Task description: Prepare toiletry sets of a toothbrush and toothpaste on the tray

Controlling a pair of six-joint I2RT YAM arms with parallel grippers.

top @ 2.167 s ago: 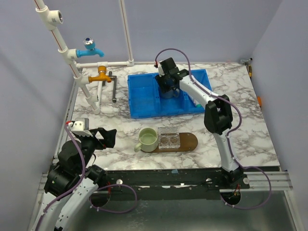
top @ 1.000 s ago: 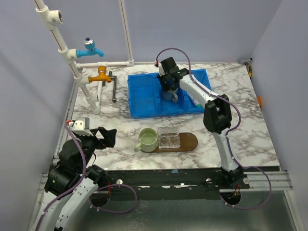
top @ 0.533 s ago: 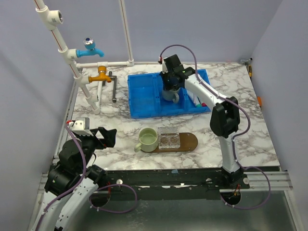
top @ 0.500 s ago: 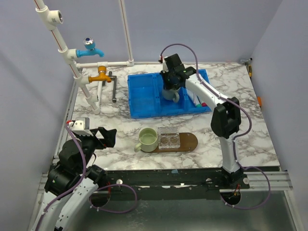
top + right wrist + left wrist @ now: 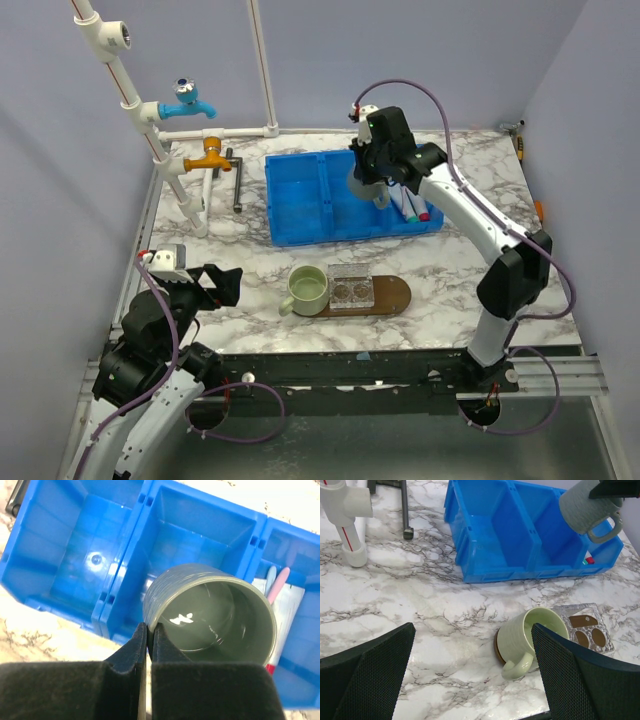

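Observation:
My right gripper point(image 5: 150, 627) is shut on the rim of a grey cup point(image 5: 215, 615), which hangs tilted above the blue bin point(image 5: 300, 200). The top view shows that grey cup point(image 5: 368, 183) over the bin's right part. A pink toothbrush point(image 5: 279, 582), a light-blue one point(image 5: 270, 577) and a whitish tube point(image 5: 289, 605) lie in the bin's right compartment. The dark-brown tray point(image 5: 392, 293) carries a pale green cup point(image 5: 307, 288) and a clear dish point(image 5: 351, 289). My left gripper point(image 5: 472, 675) stands open near the table's front left, holding nothing.
White pipes point(image 5: 170, 170) with an orange tap point(image 5: 208, 155) and a blue tap point(image 5: 188, 98) rise at the back left. A dark metal bar point(image 5: 238, 180) lies beside the bin. The bin's left and middle compartments point(image 5: 75, 540) hold nothing.
My right arm has lifted the grey cup out of the bin's middle compartment and swung it up and to the right. The left arm has not moved.

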